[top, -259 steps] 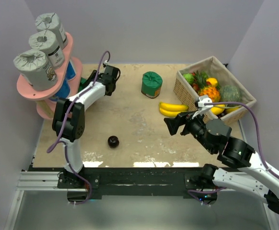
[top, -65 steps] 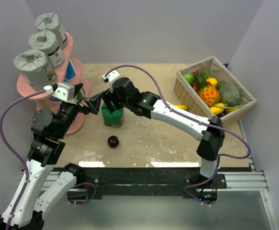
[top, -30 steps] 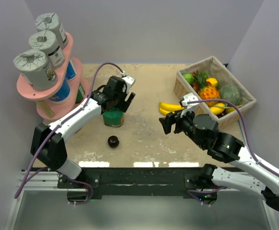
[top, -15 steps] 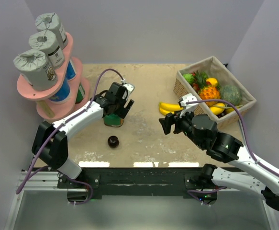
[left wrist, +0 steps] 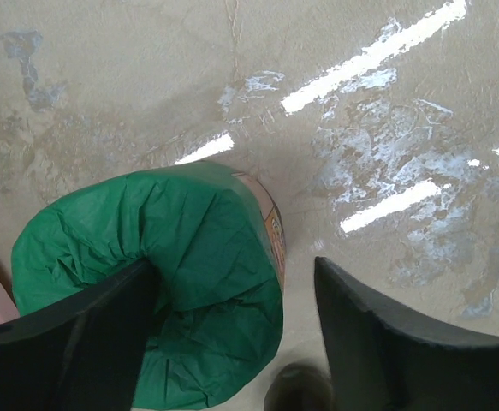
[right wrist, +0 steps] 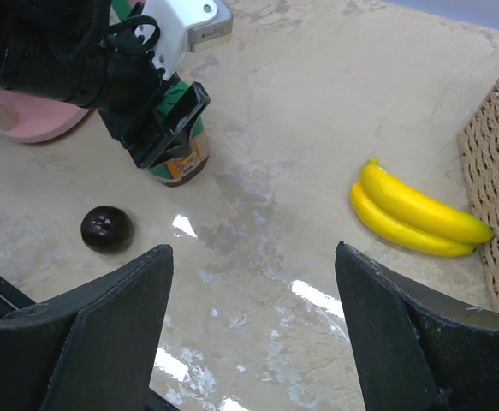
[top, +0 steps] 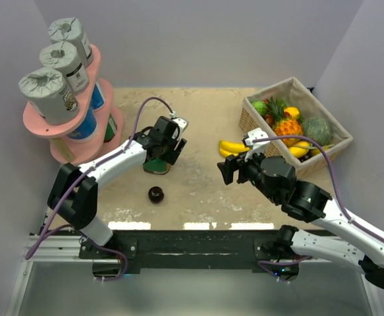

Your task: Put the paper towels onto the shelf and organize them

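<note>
Tan tabletop [left wrist: 360, 103], green roll [left wrist: 189, 257] partly between spread fingers [left wrist: 386, 351] of left end effector [left wrist: 232, 338].

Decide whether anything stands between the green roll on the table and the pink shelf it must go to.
Nothing visible stands on the table between the green roll and the shelf. The dark ball lies nearer the front, off that line. The open left tool straddles the roll.

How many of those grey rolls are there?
3, all upright in a row on the top board of the shelf: near roll, middle roll, far roll. The lower board is partly hidden.
</note>
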`<action>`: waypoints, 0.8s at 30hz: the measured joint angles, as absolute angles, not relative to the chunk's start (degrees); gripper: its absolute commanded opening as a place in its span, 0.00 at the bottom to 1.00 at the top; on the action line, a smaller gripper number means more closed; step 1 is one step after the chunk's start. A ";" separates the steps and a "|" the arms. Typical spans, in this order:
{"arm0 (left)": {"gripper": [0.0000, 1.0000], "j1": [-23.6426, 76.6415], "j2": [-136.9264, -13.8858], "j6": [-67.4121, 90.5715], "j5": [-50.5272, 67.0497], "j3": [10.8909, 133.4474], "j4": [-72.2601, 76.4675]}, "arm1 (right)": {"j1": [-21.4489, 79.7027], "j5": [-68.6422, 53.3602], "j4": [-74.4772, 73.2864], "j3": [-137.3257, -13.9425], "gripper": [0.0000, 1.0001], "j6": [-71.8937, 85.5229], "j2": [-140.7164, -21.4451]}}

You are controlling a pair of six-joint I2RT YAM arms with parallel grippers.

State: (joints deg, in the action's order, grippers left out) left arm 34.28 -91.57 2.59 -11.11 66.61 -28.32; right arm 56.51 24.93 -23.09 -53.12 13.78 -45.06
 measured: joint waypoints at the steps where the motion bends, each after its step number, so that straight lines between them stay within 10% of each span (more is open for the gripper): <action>1: 0.67 34.33 -91.66 2.87 -11.11 66.61 -28.25 | 56.51 24.91 -23.11 -53.12 0.80 13.72 -45.10; 8: 0.49 34.41 -92.16 3.95 -14.20 66.61 -28.25 | 56.51 24.91 -23.09 -53.15 0.80 13.67 -44.82; 24: 0.40 33.78 -92.14 5.41 -33.17 66.63 -36.86 | 56.51 24.29 -23.18 -55.00 0.80 13.47 -45.32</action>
State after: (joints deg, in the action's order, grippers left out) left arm 33.78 -92.14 5.41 -33.17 66.63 -36.86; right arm 56.51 24.29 -23.18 -55.00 13.47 -45.32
